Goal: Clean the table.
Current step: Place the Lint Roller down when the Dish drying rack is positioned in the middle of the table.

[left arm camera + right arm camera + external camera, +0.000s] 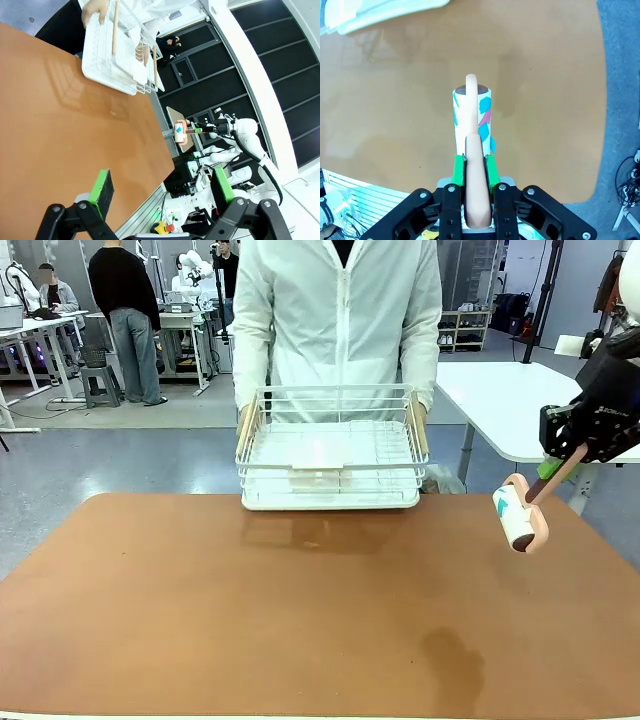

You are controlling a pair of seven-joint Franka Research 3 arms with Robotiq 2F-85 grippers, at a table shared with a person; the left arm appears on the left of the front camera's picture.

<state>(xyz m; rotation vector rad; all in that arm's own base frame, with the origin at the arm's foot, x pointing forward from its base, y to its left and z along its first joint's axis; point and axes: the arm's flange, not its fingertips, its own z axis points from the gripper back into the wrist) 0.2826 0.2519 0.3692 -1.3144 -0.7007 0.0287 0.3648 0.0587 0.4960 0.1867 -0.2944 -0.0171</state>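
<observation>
The reddish-brown table (250, 620) fills the front view. Off its right edge, my right gripper (557, 467) is shut on the pink handle of a lint roller (516, 519). The roller's white head hangs tilted just above the table's right side. Looking along the right wrist, the green pads (458, 169) clamp the handle and the roller (472, 112) points out over the brown top (395, 100). My left gripper (162, 192) is open with nothing between its fingers, high over the table (60, 135). From there the roller (180, 134) shows far off.
A person in a white coat stands at the far edge and holds a white wire basket (330, 392) just above the table's far rim. A darker patch (450, 655) marks the top near the front right. A white table (500, 400) stands behind on the right.
</observation>
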